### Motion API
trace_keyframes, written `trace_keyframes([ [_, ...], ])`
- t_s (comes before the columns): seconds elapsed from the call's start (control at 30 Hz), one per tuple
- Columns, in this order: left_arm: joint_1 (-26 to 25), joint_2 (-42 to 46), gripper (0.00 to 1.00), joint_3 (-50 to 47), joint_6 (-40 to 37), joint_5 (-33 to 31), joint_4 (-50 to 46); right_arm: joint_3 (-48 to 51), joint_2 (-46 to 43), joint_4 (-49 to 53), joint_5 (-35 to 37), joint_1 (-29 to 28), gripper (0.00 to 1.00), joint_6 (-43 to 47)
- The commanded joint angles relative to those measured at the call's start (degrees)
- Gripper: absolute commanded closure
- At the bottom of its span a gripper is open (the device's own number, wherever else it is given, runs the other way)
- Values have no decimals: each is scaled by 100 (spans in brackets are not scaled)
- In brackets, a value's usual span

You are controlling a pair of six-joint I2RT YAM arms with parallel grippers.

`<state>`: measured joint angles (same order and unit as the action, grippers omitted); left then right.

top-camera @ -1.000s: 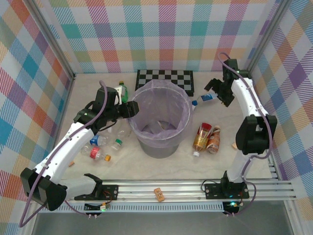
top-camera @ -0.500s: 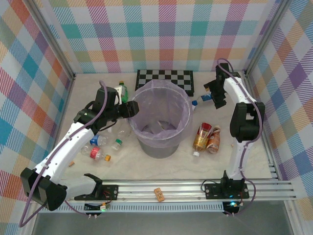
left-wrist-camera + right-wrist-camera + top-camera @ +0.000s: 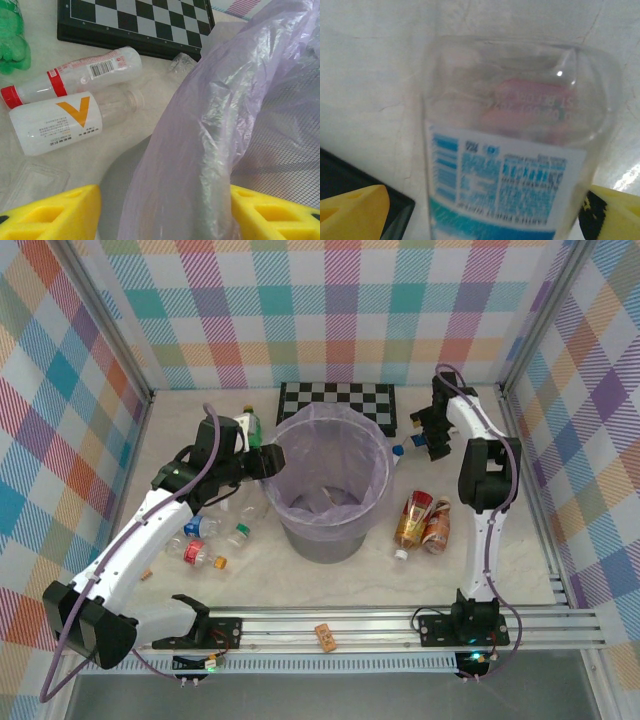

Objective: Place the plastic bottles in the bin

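Observation:
The bin (image 3: pixel 325 540) is a round grey bucket lined with a lavender bag, standing mid-table. My left gripper (image 3: pixel 265 462) is at its left rim; in the left wrist view the yellow fingers (image 3: pixel 60 210) stand either side of the bag-covered rim (image 3: pixel 210 140), which fills the gap between them. My right gripper (image 3: pixel 428 440) hangs open over a clear bottle (image 3: pixel 412 445) with a blue-and-white label, right of the bin. That bottle (image 3: pixel 515 150) lies between the spread fingers (image 3: pixel 355 210). More bottles (image 3: pixel 205 527) lie left of the bin and behind it (image 3: pixel 85 72). Two amber ones (image 3: pixel 412 520) lie to the right.
A black-and-white checkerboard (image 3: pixel 337 400) lies behind the bin, its edge near the right gripper's bottle. A green bottle (image 3: pixel 250 420) and a white-labelled one (image 3: pixel 55 125) lie by the left gripper. A small tan block (image 3: pixel 325 636) sits on the front rail.
The right arm has folded inward and its gripper has swung left, lower over the blue-labelled bottle. The left arm and the bin have stayed put.

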<state>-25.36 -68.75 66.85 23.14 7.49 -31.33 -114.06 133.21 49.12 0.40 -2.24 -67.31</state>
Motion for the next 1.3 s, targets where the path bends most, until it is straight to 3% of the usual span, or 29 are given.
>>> trace_keyframes([
  [0.0,-47,-149,38,106,42,18,-49,-90,86,168,-40,23,9,-132],
  [0.1,-47,-141,38,116,40,-19,-49,-92,131,154,-58,38,16,-130],
  [0.37,-44,-121,38,107,48,-28,-51,-73,-27,161,-23,140,48,-173],
  [0.63,-47,-140,38,144,41,-24,-102,-344,-449,320,-25,242,50,255],
  [0.93,-52,-134,38,118,48,-3,-5,-922,-1397,779,-275,300,50,2117],
  [1.07,-42,-142,38,113,50,17,4,-1152,-1857,901,-1181,283,49,3299],
  [1.27,-43,-125,38,117,49,-61,29,-1040,-2781,1083,-2545,163,61,4597],
])
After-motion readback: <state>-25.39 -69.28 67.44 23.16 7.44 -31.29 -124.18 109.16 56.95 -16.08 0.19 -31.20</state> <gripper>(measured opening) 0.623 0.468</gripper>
